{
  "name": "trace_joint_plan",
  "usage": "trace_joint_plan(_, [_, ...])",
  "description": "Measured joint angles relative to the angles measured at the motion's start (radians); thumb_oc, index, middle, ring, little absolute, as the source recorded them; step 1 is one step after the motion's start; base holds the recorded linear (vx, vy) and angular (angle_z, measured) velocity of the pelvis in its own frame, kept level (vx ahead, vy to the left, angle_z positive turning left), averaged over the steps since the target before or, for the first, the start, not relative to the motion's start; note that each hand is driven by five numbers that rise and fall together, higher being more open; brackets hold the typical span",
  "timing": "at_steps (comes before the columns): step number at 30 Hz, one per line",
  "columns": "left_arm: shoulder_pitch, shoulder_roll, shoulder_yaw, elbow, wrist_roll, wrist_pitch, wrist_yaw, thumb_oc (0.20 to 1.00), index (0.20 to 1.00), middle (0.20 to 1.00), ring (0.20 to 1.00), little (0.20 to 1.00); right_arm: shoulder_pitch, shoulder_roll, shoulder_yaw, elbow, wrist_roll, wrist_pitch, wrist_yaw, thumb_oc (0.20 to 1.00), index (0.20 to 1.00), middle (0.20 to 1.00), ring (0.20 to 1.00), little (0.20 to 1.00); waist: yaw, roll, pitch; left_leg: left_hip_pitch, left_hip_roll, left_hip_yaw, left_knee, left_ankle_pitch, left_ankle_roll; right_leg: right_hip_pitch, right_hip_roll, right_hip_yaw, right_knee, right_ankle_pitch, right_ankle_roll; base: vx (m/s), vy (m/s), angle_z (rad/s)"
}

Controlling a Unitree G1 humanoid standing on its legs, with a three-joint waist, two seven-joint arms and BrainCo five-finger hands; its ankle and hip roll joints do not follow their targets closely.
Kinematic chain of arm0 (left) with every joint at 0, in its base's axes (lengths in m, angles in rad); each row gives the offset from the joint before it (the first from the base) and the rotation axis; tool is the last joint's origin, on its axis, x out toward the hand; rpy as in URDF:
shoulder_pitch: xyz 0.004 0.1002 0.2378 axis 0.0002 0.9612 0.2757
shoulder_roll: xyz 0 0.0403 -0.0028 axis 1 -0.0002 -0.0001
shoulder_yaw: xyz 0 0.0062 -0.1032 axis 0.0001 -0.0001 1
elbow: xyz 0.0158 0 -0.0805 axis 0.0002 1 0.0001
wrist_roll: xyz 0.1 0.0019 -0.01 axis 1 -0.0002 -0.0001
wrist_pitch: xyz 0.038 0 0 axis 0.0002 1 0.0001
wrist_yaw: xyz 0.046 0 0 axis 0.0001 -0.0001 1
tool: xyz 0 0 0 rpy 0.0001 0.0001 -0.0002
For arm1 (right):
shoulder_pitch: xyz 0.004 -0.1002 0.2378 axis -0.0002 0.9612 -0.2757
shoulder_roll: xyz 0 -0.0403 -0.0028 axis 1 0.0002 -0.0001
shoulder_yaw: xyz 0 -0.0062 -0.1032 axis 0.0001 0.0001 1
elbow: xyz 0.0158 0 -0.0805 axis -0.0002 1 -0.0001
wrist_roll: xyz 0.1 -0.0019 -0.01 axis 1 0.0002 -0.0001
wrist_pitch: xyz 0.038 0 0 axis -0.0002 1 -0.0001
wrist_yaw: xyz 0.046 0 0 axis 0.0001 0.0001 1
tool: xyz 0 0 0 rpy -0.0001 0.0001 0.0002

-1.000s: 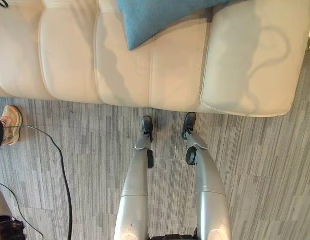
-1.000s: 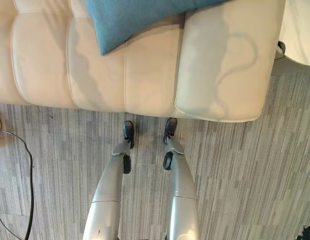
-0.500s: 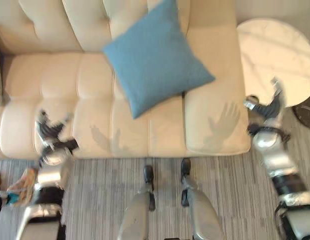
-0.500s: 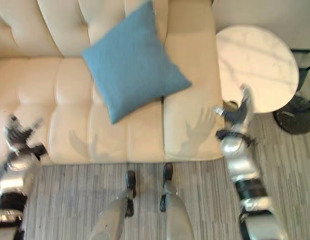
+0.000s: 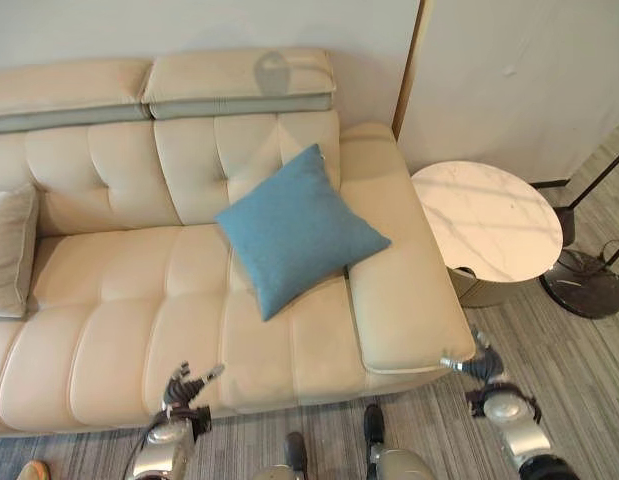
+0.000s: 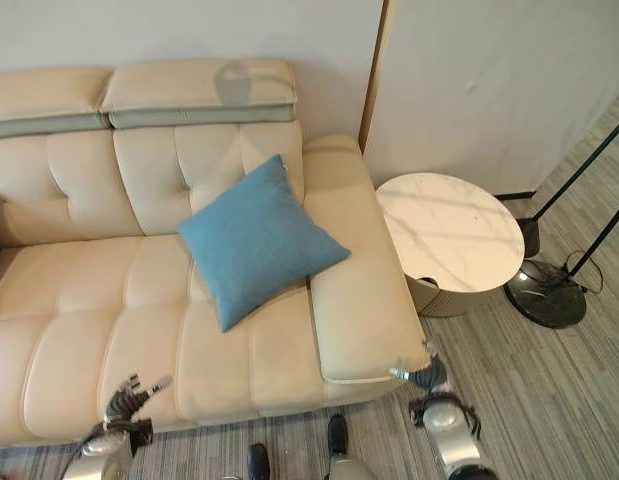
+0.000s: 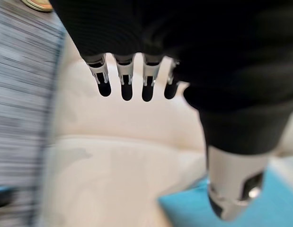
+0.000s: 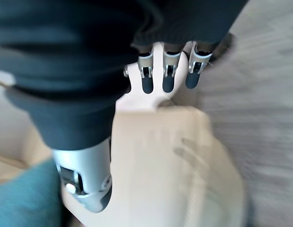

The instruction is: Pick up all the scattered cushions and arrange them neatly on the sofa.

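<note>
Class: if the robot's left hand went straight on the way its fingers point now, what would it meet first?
Probably the cream sofa. The left hand, open and holding nothing, points over the seat's front edge. The blue cushion lies further back and towards the robot's right, though depth is unclear.

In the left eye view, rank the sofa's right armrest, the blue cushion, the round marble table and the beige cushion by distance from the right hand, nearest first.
From the right hand:
1. Sofa's right armrest, just beside the hand.
2. Round marble table, beyond it, right of the sofa.
3. Blue cushion, mid-sofa against the backrest.
4. Beige cushion, at the sofa's far left end.
</note>
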Motion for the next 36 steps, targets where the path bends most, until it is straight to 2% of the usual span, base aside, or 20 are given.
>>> trace_joint_plan(6, [0.024,-0.045,-0.054,0.216,0.037,0.024,-0.011,1.000,1.000,1.000,1.000,1.000,0.031,0.094,0.013,0.192,0.037,0.003,0.029,1.000,1.000,1.000,1.000,1.000,0.001,-0.030,-0.039,0.003,-0.003,0.044,0.002,0.000,0.002,-0.016,-0.008,0.002,0.000,-0.021,0.028,-0.12,0.052,-0.22])
trace_joint_plan(7, [0.028,-0.049,-0.058,0.244,0.066,0.025,-0.012,1.000,1.000,1.000,1.000,1.000,0.028,0.102,0.036,0.234,0.037,0.001,0.035,1.000,1.000,1.000,1.000,1.000,0.007,-0.020,-0.040,-0.011,0.018,0.072,0.000,0.008,0.025,-0.027,-0.002,-0.010,0.005,-0.044,0.063,-0.14,0.011,-0.42])
trace_joint_plan(8, [0.029,-0.048,-0.056,0.252,0.086,0.029,-0.011,1.000,1.000,1.000,1.000,1.000,0.028,0.107,0.040,0.253,0.037,0.003,0.043,1.000,1.000,1.000,1.000,1.000,0.009,-0.005,-0.036,-0.023,0.037,0.078,0.000,0.017,0.047,-0.036,0.009,-0.036,0.026,-0.041,0.062,-0.13,0.003,-0.40])
trace_joint_plan(9, [0.028,-0.045,-0.063,0.246,0.110,0.028,-0.011,1.000,1.000,1.000,1.000,1.000,0.023,0.106,0.039,0.282,0.037,0.002,0.045,1.000,1.000,1.000,1.000,1.000,0.010,0.003,-0.035,-0.031,0.059,0.087,0.001,0.023,0.049,-0.058,0.014,-0.050,0.122,-0.066,0.052,-0.12,-0.025,-0.23])
trace_joint_plan(12, [0.022,-0.031,-0.062,0.253,0.143,0.027,-0.012,1.000,1.000,1.000,1.000,1.000,0.019,0.103,0.038,0.317,0.040,-0.003,0.046,1.000,1.000,1.000,1.000,1.000,0.009,-0.002,-0.039,-0.030,0.075,0.081,0.005,0.029,0.045,-0.021,-0.002,-0.048,0.249,-0.141,0.057,-0.07,-0.064,-0.08])
trace_joint_plan(13, [0.017,-0.024,-0.061,0.259,0.145,0.025,-0.012,1.000,1.000,1.000,1.000,1.000,0.021,0.101,0.039,0.328,0.053,-0.002,0.049,1.000,1.000,1.000,1.000,1.000,0.008,-0.002,-0.039,-0.034,0.076,0.069,0.001,0.034,0.039,0.022,-0.005,-0.048,0.252,-0.170,0.053,-0.07,-0.118,0.08])
trace_joint_plan(15, [0.002,-0.022,-0.059,0.293,0.147,0.018,-0.013,1.000,1.000,1.000,1.000,1.000,0.008,0.098,0.039,0.357,0.055,-0.006,0.057,1.000,1.000,1.000,1.000,1.000,0.007,-0.004,-0.039,-0.034,0.078,0.061,0.005,0.050,0.030,0.061,0.004,-0.032,0.205,-0.166,0.022,-0.09,-0.153,0.10])
trace_joint_plan(17, [-0.005,-0.035,-0.057,0.335,0.147,0.019,-0.016,1.000,1.000,1.000,1.000,1.000,0.006,0.079,0.039,0.359,0.055,-0.001,0.064,1.000,1.000,1.000,1.000,1.000,0.005,0.030,-0.044,-0.032,0.095,0.049,0.007,0.057,0.021,0.089,0.026,-0.039,0.157,-0.148,0.004,-0.18,-0.216,0.07])
trace_joint_plan(19, [-0.004,-0.034,-0.049,0.391,0.145,0.020,-0.015,1.000,1.000,1.000,1.000,1.000,0.012,0.072,0.042,0.364,0.055,0.000,0.070,1.000,1.000,1.000,1.000,1.000,0.013,0.053,-0.055,-0.036,0.118,0.057,0.007,0.073,-0.002,0.124,0.051,-0.059,0.046,-0.116,-0.021,-0.33,-0.387,-0.08])
trace_joint_plan(21, [0.005,-0.038,-0.052,0.407,0.145,0.025,-0.009,1.000,1.000,1.000,1.000,1.000,0.008,0.069,0.047,0.375,0.055,0.000,0.077,1.000,1.000,1.000,1.000,1.000,0.030,0.063,-0.058,-0.068,0.147,0.058,0.034,0.057,-0.041,0.128,0.080,-0.054,0.001,-0.096,-0.040,-0.19,-0.224,-0.12])
trace_joint_plan(24, [0.028,-0.049,-0.059,0.408,0.145,0.037,-0.010,1.000,1.000,1.000,1.000,1.000,0.016,0.064,0.051,0.378,0.055,0.003,0.077,1.000,1.000,1.000,1.000,1.000,0.033,0.062,-0.055,-0.072,0.155,0.010,0.033,0.076,-0.074,0.120,0.108,-0.055,0.003,-0.084,-0.066,-0.37,-0.313,0.03])
trace_joint_plan(25, [0.034,-0.050,-0.084,0.412,0.146,0.039,-0.008,1.000,1.000,1.000,1.000,1.000,0.016,0.055,0.050,0.378,0.055,0.000,0.077,1.000,1.000,1.000,1.000,1.000,0.030,0.074,-0.052,-0.117,0.168,-0.016,0.076,0.092,-0.073,0.103,0.120,-0.069,0.014,-0.079,-0.076,-0.31,-0.243,0.17])
trace_joint_plan(26, [0.027,-0.055,-0.098,0.407,0.148,0.040,-0.008,1.000,1.000,1.000,1.000,1.000,0.016,0.043,0.053,0.378,0.055,-0.002,0.075,1.000,1.000,1.000,1.000,1.000,0.027,0.084,-0.041,-0.140,0.180,-0.018,0.084,0.101,-0.087,0.070,0.131,-0.083,0.052,-0.087,-0.084,-0.31,-0.217,0.23])
trace_joint_plan(27, [0.015,-0.058,-0.113,0.385,0.160,0.040,-0.009,1.000,1.000,1.000,1.000,1.000,0.006,0.038,0.062,0.383,0.055,-0.001,0.074,1.000,1.000,1.000,1.000,1.000,0.025,0.077,-0.020,-0.151,0.192,-0.032,0.083,0.111,-0.124,0.028,0.134,-0.087,0.108,-0.117,-0.110,-0.26,-0.145,0.12])
trace_joint_plan(29, [0.013,-0.083,-0.129,0.388,0.179,0.043,-0.010,1.000,1.000,1.000,1.000,1.000,0.012,0.020,0.072,0.403,0.055,-0.001,0.074,1.000,1.000,1.000,1.000,1.000,0.027,0.113,0.000,-0.149,0.207,-0.051,0.084,0.106,-0.137,0.026,0.153,-0.109,0.121,-0.119,-0.115,-0.28,-0.156,-0.05])
trace_joint_plan(30, [0.000,-0.096,-0.131,0.388,0.186,0.042,-0.012,1.000,1.000,1.000,1.000,1.000,0.009,0.003,0.076,0.433,0.054,0.004,0.074,1.000,1.000,1.000,1.000,1.000,0.022,0.110,0.019,-0.129,0.202,-0.045,0.065,0.082,-0.146,0.011,0.138,-0.107,0.153,-0.132,-0.133,-0.15,-0.081,-0.20])
trace_joint_plan(32, [-0.019,-0.091,-0.122,0.401,0.191,0.044,-0.018,1.000,1.000,1.000,1.000,1.000,0.005,0.007,0.081,0.442,0.053,0.016,0.077,1.000,1.000,1.000,1.000,1.000,0.025,0.061,0.030,-0.100,0.089,-0.040,0.106,0.040,-0.129,0.008,0.049,-0.100,0.140,-0.126,-0.139,-0.16,-0.052,-0.30])
trace_joint_plan(33, [-0.015,-0.091,-0.121,0.403,0.200,0.043,-0.018,1.000,1.000,1.000,1.000,1.000,0.004,0.001,0.081,0.444,0.051,0.016,0.077,1.000,1.000,1.000,1.000,1.000,0.023,0.057,0.026,-0.086,0.047,-0.040,0.167,0.008,-0.105,0.012,0.026,-0.091,0.112,-0.111,-0.132,-0.14,-0.016,-0.47])
trace_joint_plan(34, [-0.020,-0.088,-0.118,0.405,0.216,0.043,-0.018,1.000,1.000,1.000,1.000,1.000,0.002,-0.005,0.081,0.444,0.049,0.021,0.078,1.000,1.000,1.000,1.000,1.000,0.020,0.062,0.025,-0.033,0.022,-0.022,0.213,-0.032,-0.071,0.044,0.024,-0.088,0.054,-0.043,-0.126,-0.11,0.013,-0.34])
trace_joint_plan(36, [-0.027,-0.088,-0.120,0.407,0.217,0.044,-0.019,1.000,1.000,1.000,1.000,1.000,0.007,-0.004,0.078,0.443,0.044,0.022,0.078,1.000,1.000,1.000,1.000,1.000,-0.015,0.093,0.009,0.043,0.035,-0.005,0.097,-0.054,-0.056,0.066,0.057,-0.118,0.001,-0.015,-0.113,-0.13,0.025,0.25])
